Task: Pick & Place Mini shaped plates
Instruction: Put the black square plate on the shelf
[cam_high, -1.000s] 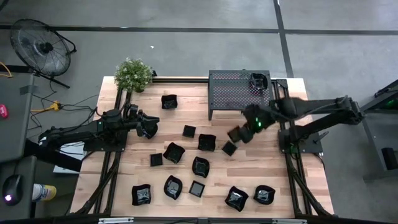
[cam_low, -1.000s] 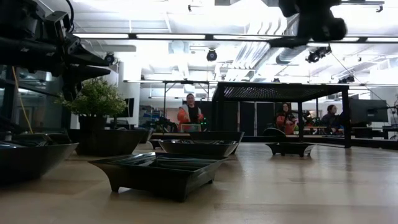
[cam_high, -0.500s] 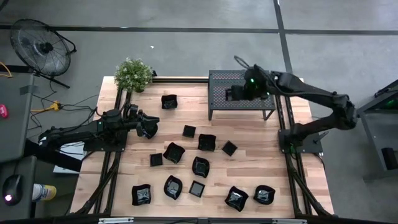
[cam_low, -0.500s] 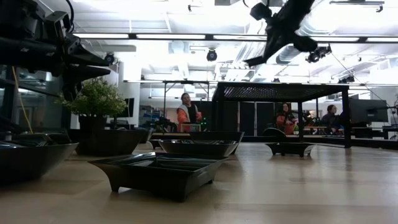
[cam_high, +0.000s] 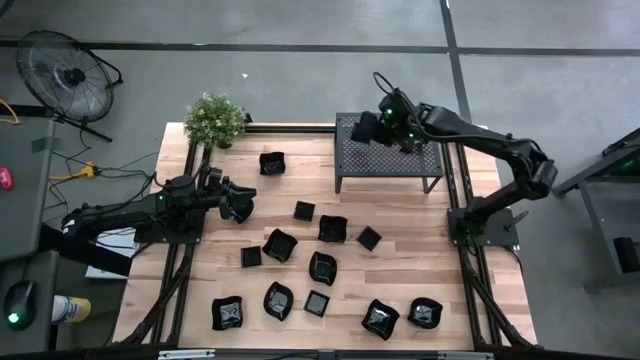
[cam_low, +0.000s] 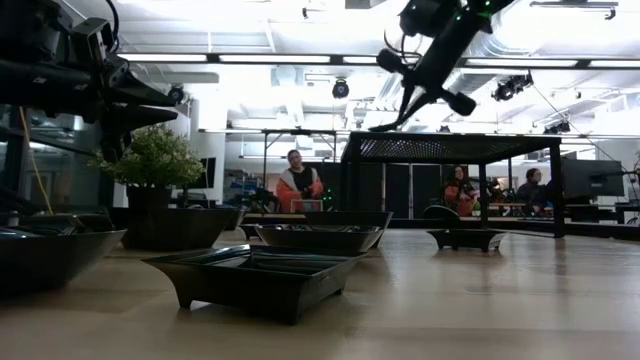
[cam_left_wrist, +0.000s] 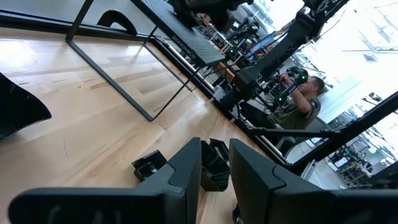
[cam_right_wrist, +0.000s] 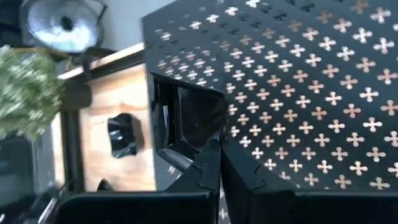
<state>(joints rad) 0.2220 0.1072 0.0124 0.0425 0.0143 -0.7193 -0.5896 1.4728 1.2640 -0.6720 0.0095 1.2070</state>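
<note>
My right gripper (cam_high: 378, 124) is shut on one black square mini plate (cam_high: 365, 126), which hangs over the far left corner of the black perforated rack (cam_high: 390, 160). The right wrist view shows this plate (cam_right_wrist: 186, 118) in front of the fingers, above the rack top (cam_right_wrist: 298, 74). Several more mini plates lie flat on the wooden table, among them one (cam_high: 272, 163) to the left of the rack and one (cam_high: 369, 238) in front of it. My left gripper (cam_high: 240, 208) waits level at the table's left, its fingers (cam_left_wrist: 186, 168) a little apart with nothing between them. My right gripper pinches the square plate by one edge of its rim (cam_right_wrist: 208, 146) between its two fingers. The fingers slant downward from the table's right side. The plate is lifted clear of the rack and is tilted, its hollow side toward the wrist.
A potted plant (cam_high: 214, 120) stands at the table's far left corner. A floor fan (cam_high: 65, 75) is beyond the table. The rack (cam_low: 450, 147) stands on thin legs with open room beneath. People show in the room behind (cam_low: 296, 185).
My right gripper has carried the plate from above the middle of the table toward the far edge, up over the rack to its far left corner, and its wrist has rolled on the way. The plate stays in the shut fingers.
</note>
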